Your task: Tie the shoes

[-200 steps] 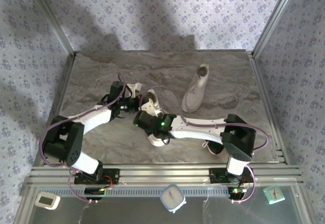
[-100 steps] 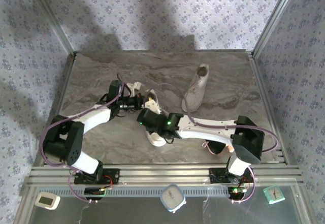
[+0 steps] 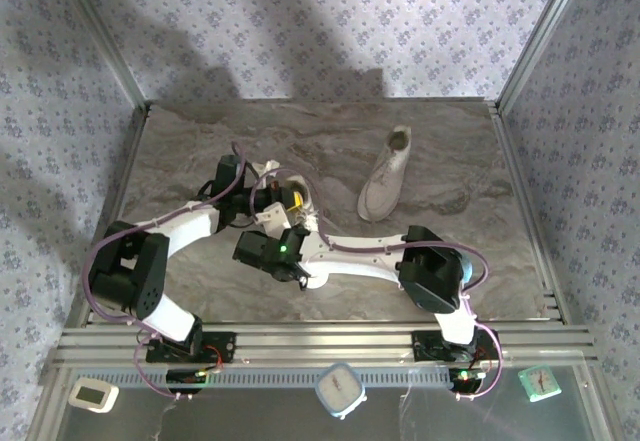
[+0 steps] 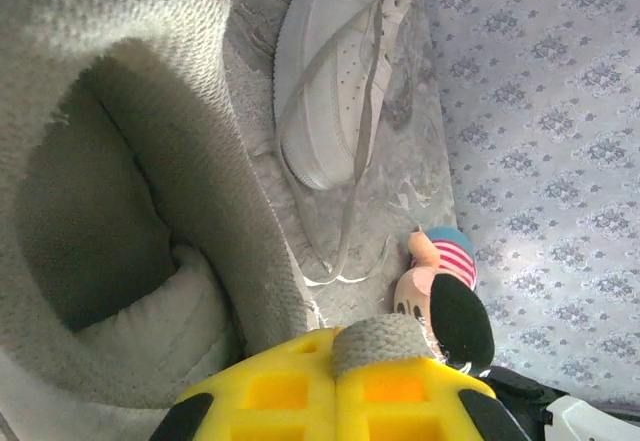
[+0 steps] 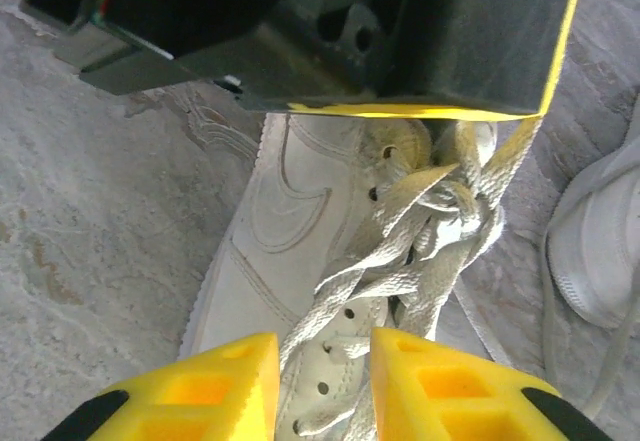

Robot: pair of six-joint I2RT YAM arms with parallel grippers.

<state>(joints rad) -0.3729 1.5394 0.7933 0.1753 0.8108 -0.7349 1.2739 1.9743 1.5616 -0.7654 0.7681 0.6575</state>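
Closest to the bases, the right tool [image 5: 325,349] hangs over the near shoe [image 5: 265,211]. Its pads are a bit apart with the twisted laces [image 5: 400,251] lying in the gap, so no real grip. Just past it, the left tool [image 4: 335,361] is clamped tight on a lace end. Looks mid-knot to me: next, the right one needs a firm hold on a strand and a sideways pull. The far shoe [image 3: 385,183] sits well apart toward the back, lace trailing loose near the toy [image 4: 440,296]. There's plenty of bare surface [image 3: 190,151] on the left.
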